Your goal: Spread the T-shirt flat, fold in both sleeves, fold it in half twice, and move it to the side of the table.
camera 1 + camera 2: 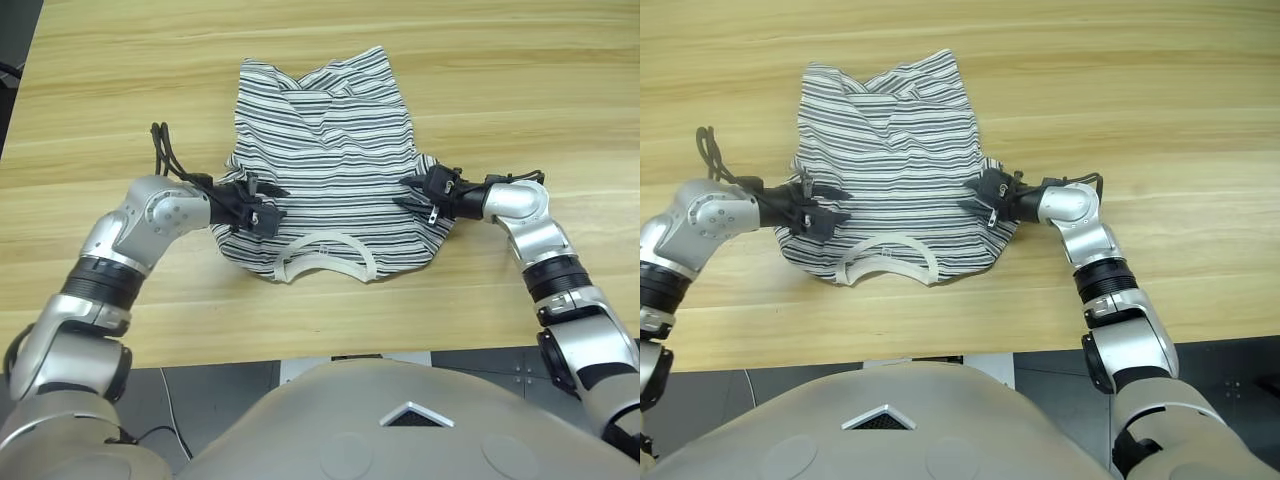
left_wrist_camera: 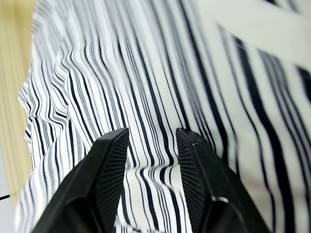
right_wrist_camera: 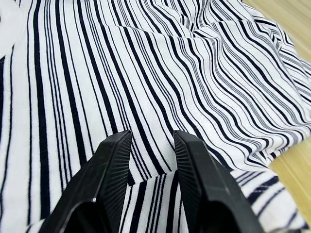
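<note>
Left eye view: a striped T-shirt (image 1: 325,150) lies rumpled in the middle of a wooden table (image 1: 110,80). Its white collar (image 1: 325,252) is on the side nearest the robot, and the hem end is bunched and partly turned over on the far side. The left gripper (image 1: 268,208) rests on the shirt's left edge near the shoulder. The right gripper (image 1: 412,192) rests on the matching right edge, so the two face each other across the chest.

Left and right wrist views: in each, the ribbed black fingers (image 2: 111,165) stand close together with a raised pleat of striped cloth caught between them. The jaws are judged to be clamped on the fabric rather than standing free.

Handling: the shirt is judged light, thin and limp. It will not hold a shape, it drags and wrinkles when pulled across the wood, and a shallow pinch may slip out. Good holds are the shoulder seams or side edges, taken as a pair and drawn apart evenly. The far hem needs smoothing before either sleeve is folded.
</note>
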Controlling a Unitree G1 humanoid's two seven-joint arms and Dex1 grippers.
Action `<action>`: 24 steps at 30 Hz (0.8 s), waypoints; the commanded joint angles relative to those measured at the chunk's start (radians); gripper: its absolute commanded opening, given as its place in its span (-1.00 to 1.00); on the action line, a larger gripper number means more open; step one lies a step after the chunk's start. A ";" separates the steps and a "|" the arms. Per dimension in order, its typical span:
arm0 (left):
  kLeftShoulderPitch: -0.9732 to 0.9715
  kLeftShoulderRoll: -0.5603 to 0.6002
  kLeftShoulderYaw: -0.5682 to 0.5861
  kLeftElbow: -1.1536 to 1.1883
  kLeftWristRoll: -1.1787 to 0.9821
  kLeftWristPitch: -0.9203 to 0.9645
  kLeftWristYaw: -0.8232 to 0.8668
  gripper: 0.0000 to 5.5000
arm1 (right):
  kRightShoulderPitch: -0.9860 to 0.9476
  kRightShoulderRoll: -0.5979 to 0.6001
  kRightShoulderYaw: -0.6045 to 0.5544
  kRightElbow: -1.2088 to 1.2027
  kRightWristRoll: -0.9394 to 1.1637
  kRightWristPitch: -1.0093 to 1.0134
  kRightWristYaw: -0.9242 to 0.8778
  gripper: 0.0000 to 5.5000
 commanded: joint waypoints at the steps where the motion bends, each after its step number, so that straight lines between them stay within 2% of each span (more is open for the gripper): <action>1: 0.232 0.149 -0.012 -0.272 0.011 0.083 -0.135 -0.34 | 0.143 -0.125 -0.006 -0.156 0.009 0.055 0.083 -0.42; 6: 0.254 0.172 0.035 -0.340 0.063 0.130 -0.113 -0.34 | 0.232 -0.173 -0.030 -0.286 0.037 0.106 0.083 -0.42; 11: 0.196 0.148 0.047 -0.229 0.099 0.116 -0.068 -0.34 | 0.276 -0.152 -0.031 -0.347 0.070 0.125 0.078 -0.42; 14: 0.204 0.148 0.050 -0.245 0.083 0.107 -0.070 -0.34 | 0.280 -0.120 -0.064 -0.396 0.139 0.134 0.066 -0.42; 17: 0.245 0.178 0.073 -0.341 0.010 0.115 -0.116 -0.34 | 0.236 -0.100 -0.130 -0.385 0.195 0.138 0.038 -0.42; 22: 0.347 0.257 0.147 -0.599 -0.282 0.205 -0.253 -0.34 | 0.209 -0.117 -0.207 -0.439 0.280 0.188 0.054 -0.42; 24: 0.365 0.280 0.181 -0.631 -0.317 0.214 -0.271 -0.34 | 0.190 -0.116 -0.237 -0.466 0.332 0.229 0.063 -0.42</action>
